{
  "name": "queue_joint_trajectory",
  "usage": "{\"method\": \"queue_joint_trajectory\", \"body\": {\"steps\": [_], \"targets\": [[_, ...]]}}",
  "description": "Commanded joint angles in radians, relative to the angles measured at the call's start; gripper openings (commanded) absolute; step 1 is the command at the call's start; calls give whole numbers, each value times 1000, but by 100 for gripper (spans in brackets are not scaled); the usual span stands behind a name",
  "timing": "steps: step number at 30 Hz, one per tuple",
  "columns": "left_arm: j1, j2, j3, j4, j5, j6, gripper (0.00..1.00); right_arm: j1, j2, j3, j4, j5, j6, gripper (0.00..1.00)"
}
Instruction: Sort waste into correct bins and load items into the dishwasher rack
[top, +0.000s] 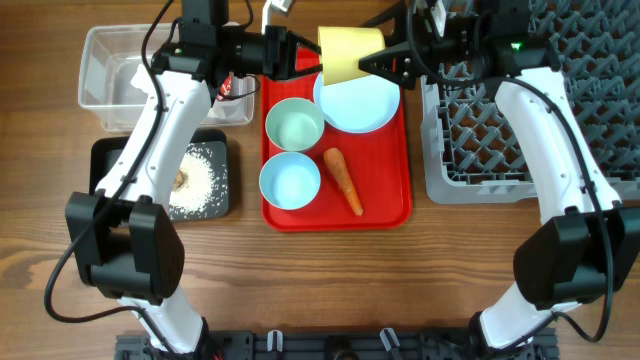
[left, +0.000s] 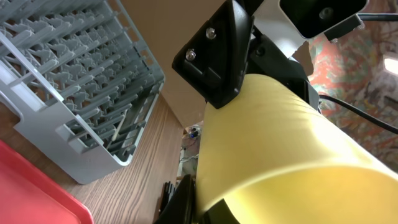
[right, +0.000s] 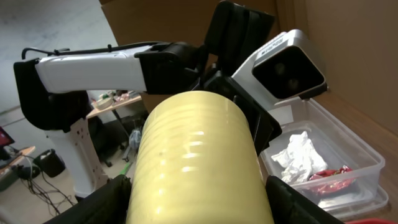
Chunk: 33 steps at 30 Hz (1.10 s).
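The small yellow cup (top: 350, 52) (left: 298, 143) (right: 199, 162) hangs on its side above the far end of the red tray, between both arms. My left gripper (top: 315, 55) (left: 199, 211) is shut on its rim, one finger inside and one outside. From the right, my right gripper (top: 372, 62) (right: 199, 205) is still part open around the cup's body, a finger on each side. On the tray lie the light blue plate (top: 358, 103), pale green bowl (top: 294, 124), light blue bowl (top: 290, 181) and carrot (top: 343, 180). The grey dishwasher rack (top: 600, 100) (left: 68, 74) stands at the right.
The red tray (top: 395, 200) sits mid-table. At the far left, the clear tub (top: 100, 70) holds a white napkin (right: 298, 155) and a red wrapper (right: 326, 174). The black tray (top: 105, 160) in front of it holds rice (top: 200, 180) and a brown lump (top: 181, 180).
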<state>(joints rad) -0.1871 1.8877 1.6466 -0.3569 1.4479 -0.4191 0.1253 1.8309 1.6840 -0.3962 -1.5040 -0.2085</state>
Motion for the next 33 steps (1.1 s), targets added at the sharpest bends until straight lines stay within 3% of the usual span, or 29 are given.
{"method": "queue_joint_trajectory", "body": {"steps": [1, 11, 15, 23, 25, 29, 33], "targets": [[6, 7, 3, 2, -2, 26, 4, 12, 19, 9, -43, -38, -61, 68], [7, 7, 3, 4, -2, 26, 4, 46, 28, 9, -106, -24, -117, 70], [7, 7, 3, 4, -2, 26, 4, 47, 28, 9, -106, -23, -118, 79], [7, 7, 3, 4, -2, 26, 4, 47, 28, 9, -111, 37, -103, 82], [7, 7, 3, 4, -2, 26, 4, 47, 28, 9, -111, 36, -103, 81], [7, 7, 3, 4, -2, 26, 4, 47, 28, 9, -111, 36, -103, 66], [7, 7, 3, 4, -2, 26, 4, 47, 28, 9, -114, 36, -102, 64]]}}
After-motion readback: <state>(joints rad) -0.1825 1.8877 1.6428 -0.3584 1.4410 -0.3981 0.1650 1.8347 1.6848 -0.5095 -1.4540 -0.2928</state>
